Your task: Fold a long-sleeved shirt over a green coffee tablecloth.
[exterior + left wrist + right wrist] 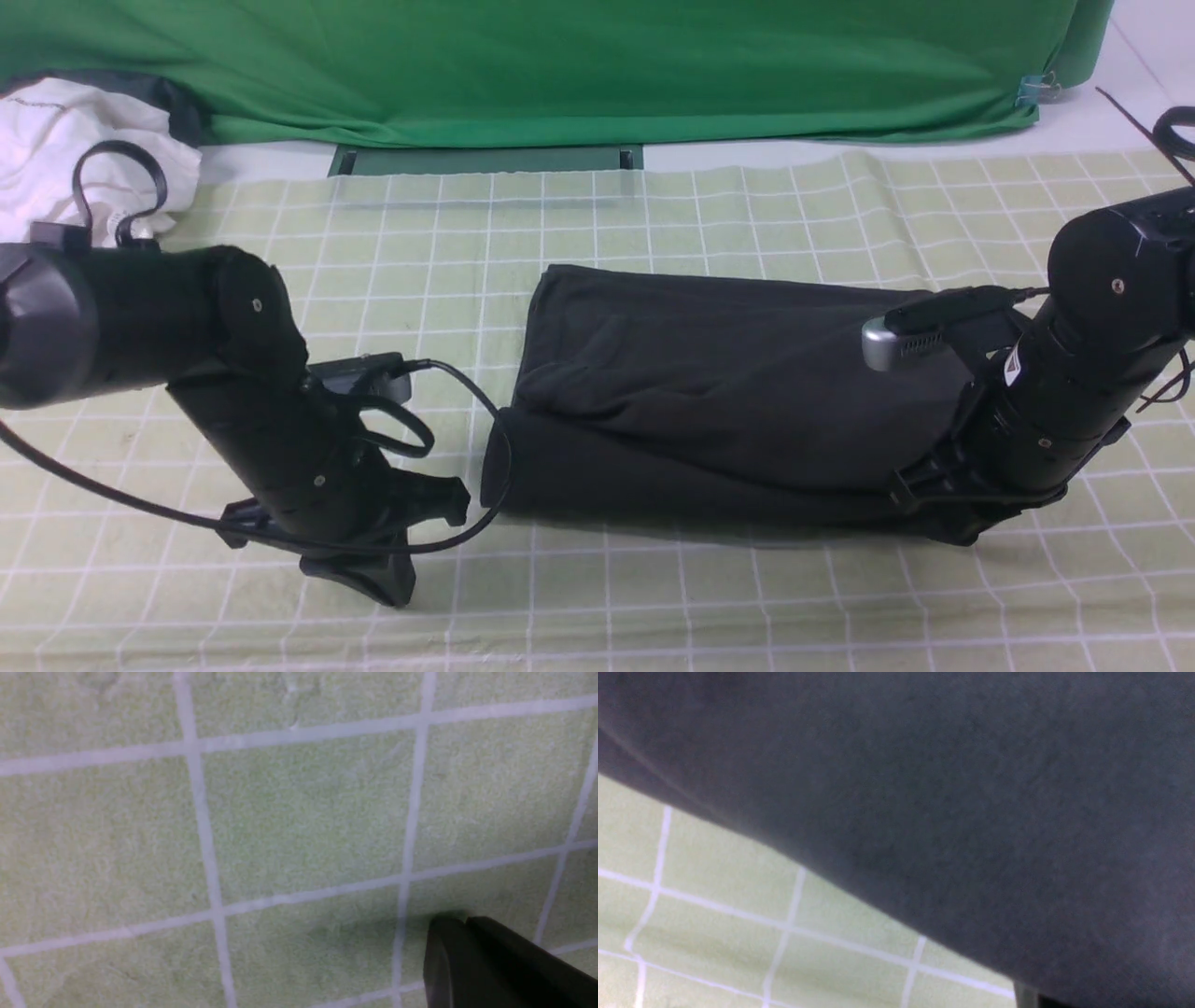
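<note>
Obs.: the long-sleeved shirt (709, 392) lies folded into a long dark rectangle on the green coffee tablecloth (653, 607). It sits right of centre, its long sides running left to right. A second layer is doubled along the near edge, with soft creases across the upper panel. Left arm: bent down at the near left. The left end effector (387, 579) sits low on the gridded cloth just beside the shirt's near-left corner and apart from the fabric. In the left wrist view its fingertips (467, 970) are pressed together with nothing between them, so it is clenched empty, with only pale green squares beneath. A black cable (485, 411) loops from that wrist in front of the shirt's left edge. Right arm: reaching down at the shirt's near-right corner. The right end effector (943, 523) is low against the fabric there. It is dark on dark in the front view, and the right wrist view (1017, 998) shows only a sliver of it under charcoal cloth. It is grasping the shirt. Surroundings: a white garment (56, 140) is bunched at the far left and a plain green cloth (560, 65) hangs across the back.
</note>
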`<state>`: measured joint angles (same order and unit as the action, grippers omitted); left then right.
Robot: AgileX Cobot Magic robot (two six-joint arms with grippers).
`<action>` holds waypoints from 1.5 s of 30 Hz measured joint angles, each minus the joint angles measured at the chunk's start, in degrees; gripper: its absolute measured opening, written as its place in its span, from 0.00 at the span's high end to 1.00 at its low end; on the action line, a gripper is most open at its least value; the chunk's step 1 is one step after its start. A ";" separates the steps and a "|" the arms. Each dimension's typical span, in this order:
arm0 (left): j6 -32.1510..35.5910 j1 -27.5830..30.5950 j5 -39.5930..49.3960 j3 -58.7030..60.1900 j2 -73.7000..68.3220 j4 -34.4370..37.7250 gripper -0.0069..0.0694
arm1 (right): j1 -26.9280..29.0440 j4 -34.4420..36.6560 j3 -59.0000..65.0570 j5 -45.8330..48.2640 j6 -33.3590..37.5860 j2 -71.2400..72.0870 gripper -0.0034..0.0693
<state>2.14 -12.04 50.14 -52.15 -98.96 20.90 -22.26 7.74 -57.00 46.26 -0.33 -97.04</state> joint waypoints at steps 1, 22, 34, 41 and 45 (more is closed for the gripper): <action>0.13 0.00 0.73 -0.46 0.15 0.41 0.89 | 0.00 0.00 0.00 -0.20 -0.12 0.00 0.86; 17.85 0.00 -8.23 -5.41 -5.32 18.53 0.31 | 0.00 -0.06 0.05 -1.42 -0.70 0.10 0.85; 25.33 0.00 -8.85 -5.81 -7.65 27.22 0.70 | 0.00 -0.22 0.11 -1.93 -0.74 0.12 0.84; 25.55 0.00 -2.84 -3.57 -3.76 26.11 0.84 | 0.00 -0.22 0.11 1.02 -0.74 0.17 0.84; 25.55 0.00 -0.06 1.12 0.91 26.21 0.84 | 0.00 0.21 0.11 3.13 -0.74 0.17 0.84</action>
<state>27.69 -12.04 50.09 -51.04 -98.05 47.11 -22.26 7.95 -56.89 49.39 -1.07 -96.86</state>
